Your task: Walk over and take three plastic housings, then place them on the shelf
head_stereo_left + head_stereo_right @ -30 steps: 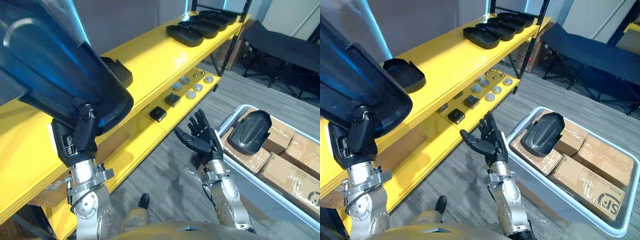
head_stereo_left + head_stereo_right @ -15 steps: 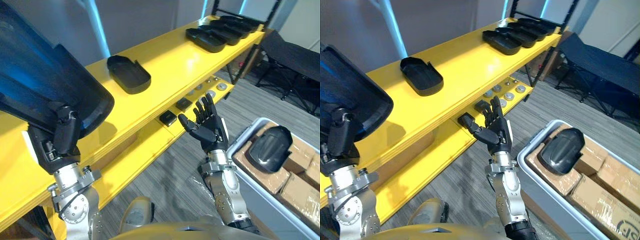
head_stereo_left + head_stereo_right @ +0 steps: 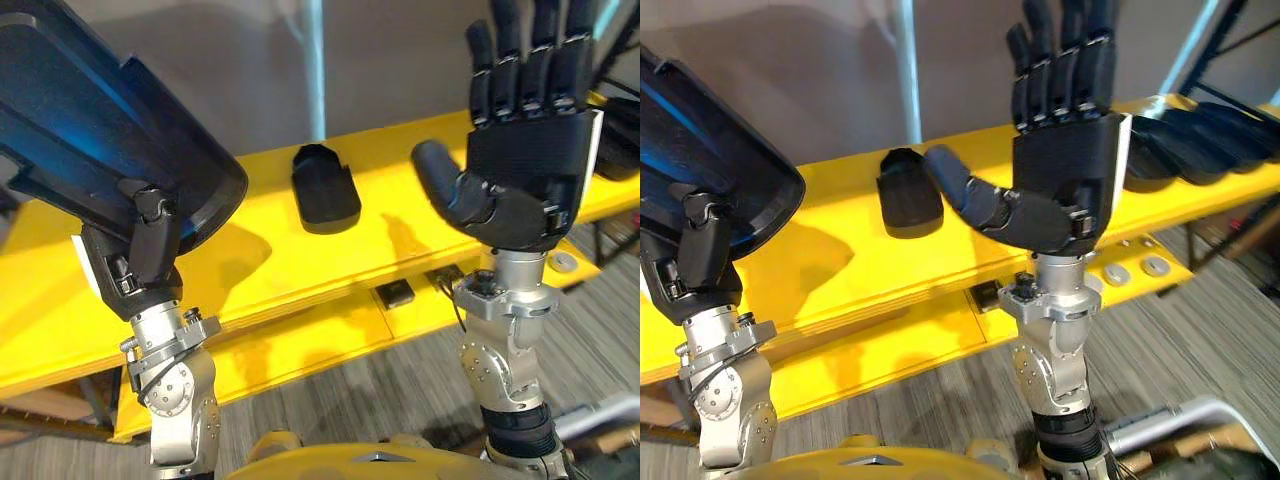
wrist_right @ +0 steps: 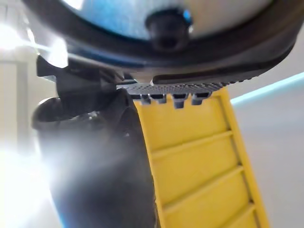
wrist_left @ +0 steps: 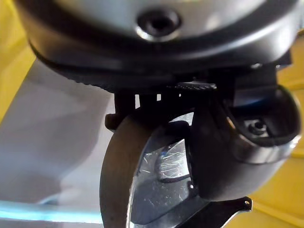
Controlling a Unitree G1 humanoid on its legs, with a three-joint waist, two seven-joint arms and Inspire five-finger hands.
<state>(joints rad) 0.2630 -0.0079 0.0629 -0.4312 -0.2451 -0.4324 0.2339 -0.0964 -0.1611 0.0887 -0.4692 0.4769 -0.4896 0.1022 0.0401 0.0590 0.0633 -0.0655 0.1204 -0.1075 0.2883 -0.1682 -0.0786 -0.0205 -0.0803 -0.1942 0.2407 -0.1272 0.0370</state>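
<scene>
While the left robot hand (image 3: 143,255) clamps the plastic housing (image 3: 100,130), the right robot hand (image 3: 530,160) is spread, empty. It looks light, stiff, slick; grip the rim.

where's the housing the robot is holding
The housing is gripped in the left hand, high at the left of the eye views above the yellow shelf, left of a second housing lying on it.
</scene>
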